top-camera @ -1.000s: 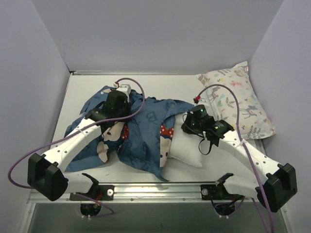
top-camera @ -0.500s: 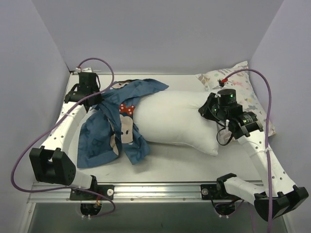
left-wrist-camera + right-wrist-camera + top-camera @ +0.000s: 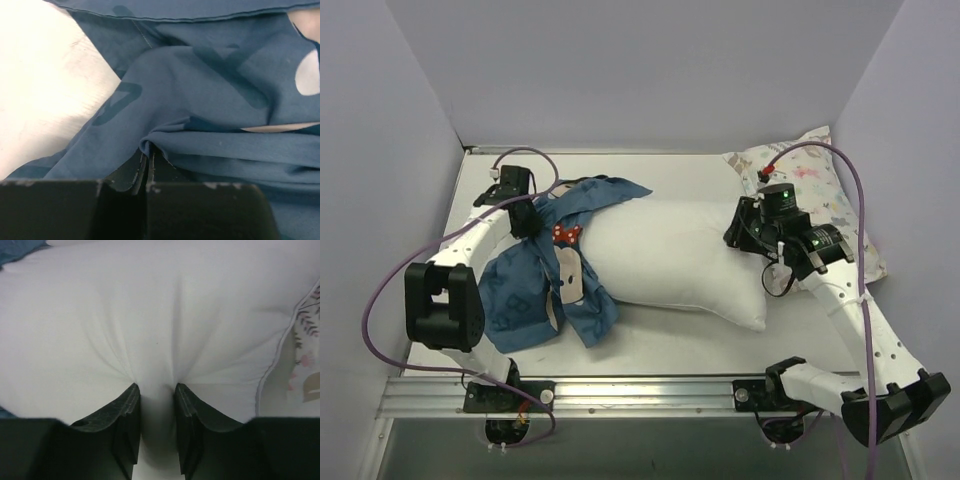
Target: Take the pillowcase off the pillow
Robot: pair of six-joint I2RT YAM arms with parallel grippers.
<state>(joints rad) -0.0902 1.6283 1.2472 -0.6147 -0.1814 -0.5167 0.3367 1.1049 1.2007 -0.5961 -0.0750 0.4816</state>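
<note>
Two grips we hold: left gripper [image 3: 146, 155] pinching pillowcase [image 3: 525, 290], right gripper [image 3: 156, 390] nipping pillow [image 3: 660, 255] (one end looks sleeved); risk, thin fold slipping free under our pull

Bright even light, soft shadows, wrist close-ups slightly blurred

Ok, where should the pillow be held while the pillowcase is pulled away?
Probably the bare right end of the pillow, approached from the right. The pillowcase is bunched only at its left end, and the soft filling pinches readily into a fold, as the right claw shows.
</note>
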